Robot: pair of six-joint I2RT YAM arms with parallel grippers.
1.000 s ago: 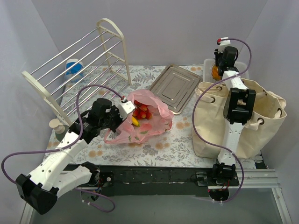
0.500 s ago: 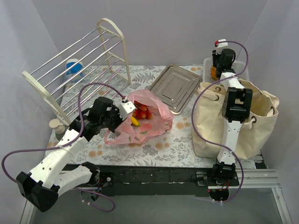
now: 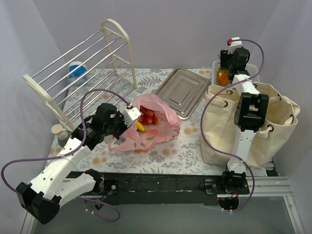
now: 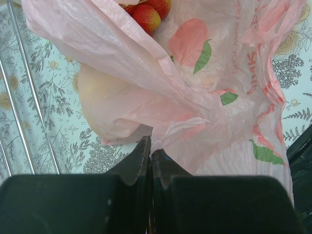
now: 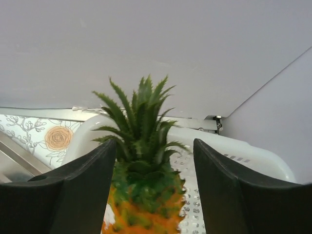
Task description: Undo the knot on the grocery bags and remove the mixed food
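The pineapple [image 5: 146, 200] is found standing crown-up in the white basket [image 5: 234, 148] at the far right corner of the table [image 3: 165, 146], bracketed by the right gripper [image 5: 153, 146], whose jaws are spread wide of it (nothing is grasped there). Its long axis is set upright, across the line from jaw to jaw, so a straight retreat by the right arm, much the nearer, is judged enough to clear it. The left gripper [image 4: 151, 151] is clamped on a fold of the pink bag [image 4: 214, 73], which is laid open near the table's middle with red fruits [image 4: 146, 17] inside.

Lab-style robot test booth: plain grey walls [image 3: 170, 34], floral tablecloth [image 3: 165, 153], aluminium frame rail [image 3: 278, 183].
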